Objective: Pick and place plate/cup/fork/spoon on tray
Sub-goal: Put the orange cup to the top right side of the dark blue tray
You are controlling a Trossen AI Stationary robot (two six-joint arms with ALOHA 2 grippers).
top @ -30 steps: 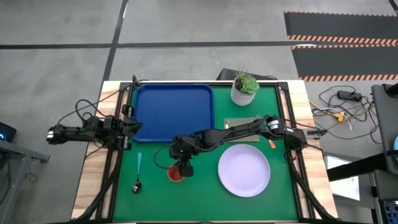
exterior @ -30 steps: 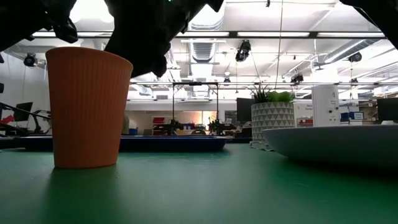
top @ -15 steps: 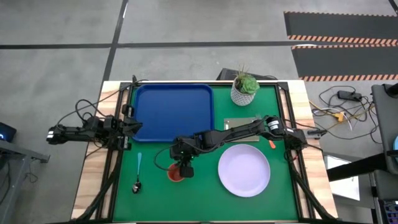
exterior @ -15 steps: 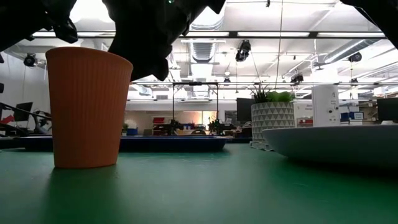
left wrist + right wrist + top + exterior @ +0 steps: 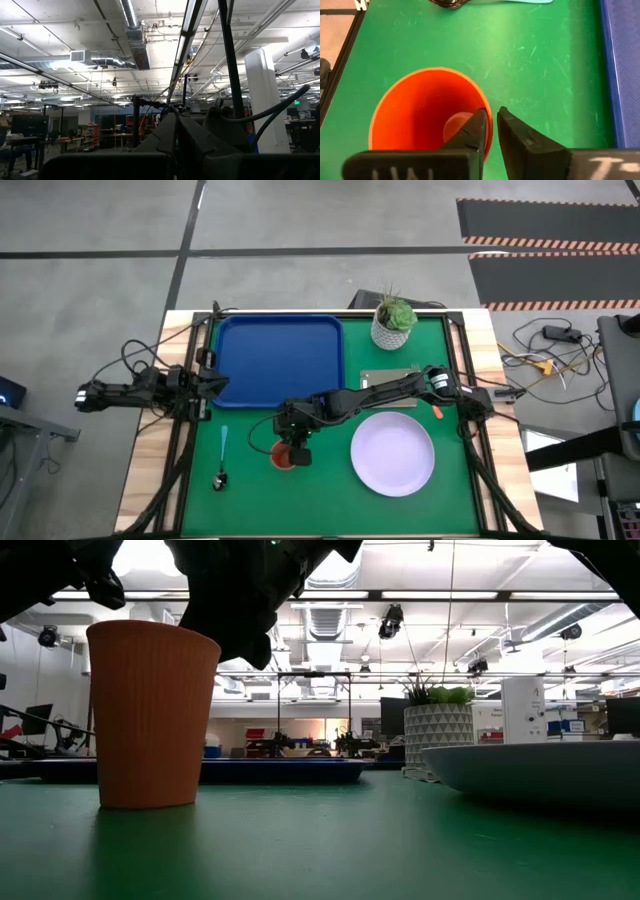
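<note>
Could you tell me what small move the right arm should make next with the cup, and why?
Probably a short straight lift. The right claw pinches the orange cup by its rim, one finger inside and one outside, while the cup's base looks to rest on the green table. Raising it first should let it clear the raised rim of the blue tray beyond it.

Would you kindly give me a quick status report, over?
Right tool pinching rim of small orange-red cup, one finger inside. Left tool shut, parked beside blue rectangular tray. Tray bare, path clear.
</note>
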